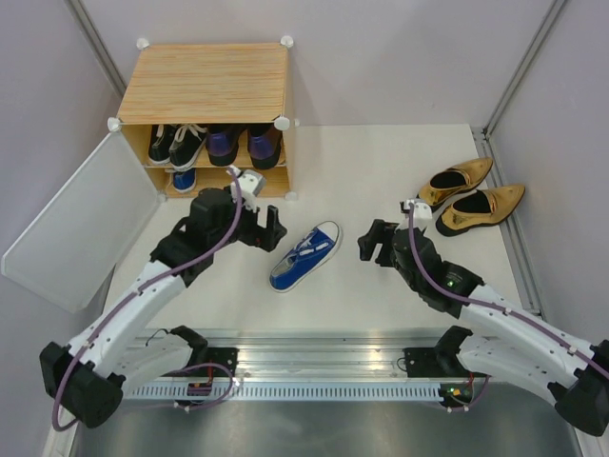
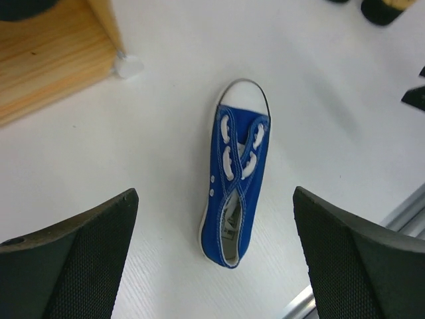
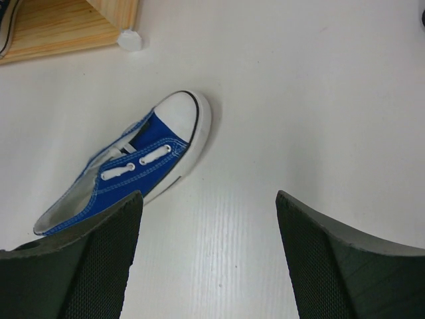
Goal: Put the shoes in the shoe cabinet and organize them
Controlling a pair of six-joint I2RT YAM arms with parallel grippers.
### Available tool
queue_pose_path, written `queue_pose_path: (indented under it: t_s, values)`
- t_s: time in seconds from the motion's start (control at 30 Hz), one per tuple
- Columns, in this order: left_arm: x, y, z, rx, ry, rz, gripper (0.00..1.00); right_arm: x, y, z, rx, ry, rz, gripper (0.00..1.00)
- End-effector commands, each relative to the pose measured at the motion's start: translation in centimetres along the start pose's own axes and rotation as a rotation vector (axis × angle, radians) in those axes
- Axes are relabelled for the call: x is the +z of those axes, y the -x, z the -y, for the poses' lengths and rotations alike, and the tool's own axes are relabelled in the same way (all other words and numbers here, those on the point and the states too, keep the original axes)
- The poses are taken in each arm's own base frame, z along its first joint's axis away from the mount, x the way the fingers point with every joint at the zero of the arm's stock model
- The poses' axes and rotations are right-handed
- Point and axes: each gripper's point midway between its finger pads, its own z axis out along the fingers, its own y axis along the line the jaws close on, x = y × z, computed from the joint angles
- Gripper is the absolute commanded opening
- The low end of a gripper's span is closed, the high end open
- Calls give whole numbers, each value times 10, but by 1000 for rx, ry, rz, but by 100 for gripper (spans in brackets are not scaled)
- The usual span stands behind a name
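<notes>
hidden: lower-shelf blue sneaker (image 1: 184, 180), partly behind shelf above | cut off: gold heel (image 2: 380, 10)

Blue sneaker (image 3: 133, 166) on white table (image 3: 299, 100), left of centre. Toe cap white, pointing up and right. White laces on top. Heel end hidden behind lower-left finger. Right gripper (image 3: 207, 199) above table: two dark fingers (image 3: 86, 266) with textured pads, standing wide apart, only bare table between. Cabinet (image 3: 60, 26) corner at top left, light wood, white round connector (image 3: 129, 40) at its foot. Sneaker toe near connector, not touching.
</notes>
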Motion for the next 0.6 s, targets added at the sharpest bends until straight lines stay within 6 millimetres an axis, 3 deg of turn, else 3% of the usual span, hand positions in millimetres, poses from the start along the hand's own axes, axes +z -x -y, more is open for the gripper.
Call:
queue_pose_path:
  t_s: [0.0, 0.03, 0.1, 0.13, 0.23, 0.37, 0.57]
  values:
    - [17, -23, 27, 115, -102, -136, 100, -7, -11, 21, 5, -18, -10, 84]
    - [21, -33, 38, 158, -121, -169, 99, -8, -13, 23, -2, -17, -11, 85]
    - [30, -48, 38, 198, -78, -225, 100, -10, -16, 29, -8, -17, -14, 84]
    - [36, -64, 47, 226, -91, -283, 99, -11, -16, 30, -12, -18, -14, 84]
    - [42, -82, 63, 291, -91, -332, 99, -11, -18, 36, -33, -25, -8, 84]
    - [59, -113, 65, 315, -70, -436, 99, -14, -18, 40, -65, -24, 2, 84]
    - [77, -107, 54, 369, 10, -447, 99, -17, -18, 45, -68, -22, 21, 85]
